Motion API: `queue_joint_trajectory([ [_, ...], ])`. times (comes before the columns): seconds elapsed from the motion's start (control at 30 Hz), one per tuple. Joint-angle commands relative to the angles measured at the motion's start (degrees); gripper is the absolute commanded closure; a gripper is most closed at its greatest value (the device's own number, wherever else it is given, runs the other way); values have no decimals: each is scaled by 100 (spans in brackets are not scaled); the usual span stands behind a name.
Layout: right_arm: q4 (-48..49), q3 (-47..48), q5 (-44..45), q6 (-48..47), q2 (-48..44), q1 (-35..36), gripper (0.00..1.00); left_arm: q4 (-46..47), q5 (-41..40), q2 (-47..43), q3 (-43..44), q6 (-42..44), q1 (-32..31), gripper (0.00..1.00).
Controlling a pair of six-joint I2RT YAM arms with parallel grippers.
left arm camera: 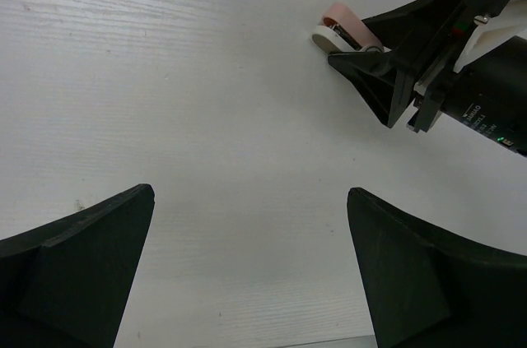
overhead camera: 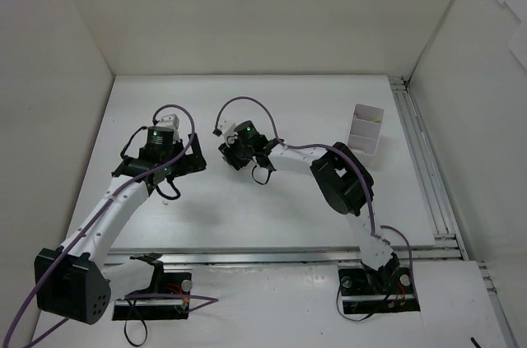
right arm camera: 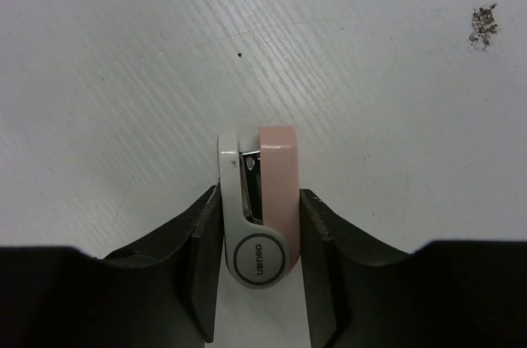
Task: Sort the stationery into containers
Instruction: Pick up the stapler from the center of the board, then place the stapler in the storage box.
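My right gripper [right arm camera: 259, 195] is shut on a small pink and white stapler [right arm camera: 276, 167], with one jaw pressed on each of its sides, low over the white table. The stapler also shows in the left wrist view [left arm camera: 344, 25], sticking out of the right gripper [left arm camera: 362, 50]. In the top view the right gripper [overhead camera: 231, 153] is at mid-table. My left gripper [overhead camera: 191, 164] is open and empty, just left of it; its jaws stand wide apart over bare table [left arm camera: 251, 200]. The white divided bin [overhead camera: 365, 129] stands at the far right. No pens or erasers show.
White walls enclose the table on three sides. A metal rail [overhead camera: 424, 159] runs along the right edge and another along the front. A small dark speck of debris [right arm camera: 483, 24] lies on the table ahead of the right gripper.
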Motion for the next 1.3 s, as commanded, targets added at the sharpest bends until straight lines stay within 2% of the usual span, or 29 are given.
queue_joint_trajectory([
  [0.0, 677, -116, 164, 70, -327, 53, 70, 165, 49, -214, 77, 50, 53, 0],
  [0.17, 907, -370, 41, 246, -643, 44, 79, 112, 23, -293, 25, 32, 53, 0],
  [0.3, 1126, -801, 128, 614, -1153, -105, 80, 103, -12, -408, -11, 32, 53, 0],
  [0.37, 1258, -1142, 251, 1001, -1530, -341, 81, 103, -12, -425, -2, 41, 53, 0],
  [0.53, 1802, -2249, 602, 2659, -2714, -1053, 83, 427, 234, -627, -107, 225, 53, 0],
  [0.6, 2066, -2883, 865, 2865, -3155, -1387, 84, 498, 357, -697, -107, 295, 53, 0],
  [0.7, 2129, -3648, 2392, 2883, -4052, -1450, 85, 587, 419, -742, -55, 374, 53, 0],
  [0.73, 2111, -3797, 3266, 2970, -4480, -1459, 85, 604, 419, -724, -37, 392, 53, 0],
  [0.8, 1744, -4097, 4045, 3137, -4843, -1502, 82, 639, 436, -733, 24, 392, 53, 0],
  [0.83, 1472, -4115, 4771, 3486, -5141, -1555, 80, 718, 462, -733, 42, 401, 53, 0],
  [0.9, 506, -4080, 5416, 4179, -5371, -1634, 80, 832, 612, -742, 42, 427, 53, 0],
  [0.97, -283, -4097, 6226, 4717, -5626, -1757, 86, 1008, 734, -751, 51, 454, 53, 0],
  [1.0, -393, -4150, 6698, 5207, -5706, -1758, 98, 1043, 761, -698, 60, 462, 53, 0],
  [1.1, -710, -4387, 7080, 5948, -5952, -1872, 100, 1044, 771, -584, 147, 480, 0, 0],
  [1.27, -1061, -4230, 7107, 6441, -5734, -2161, 100, 1000, 770, -478, 183, 489, 0, 0],
])
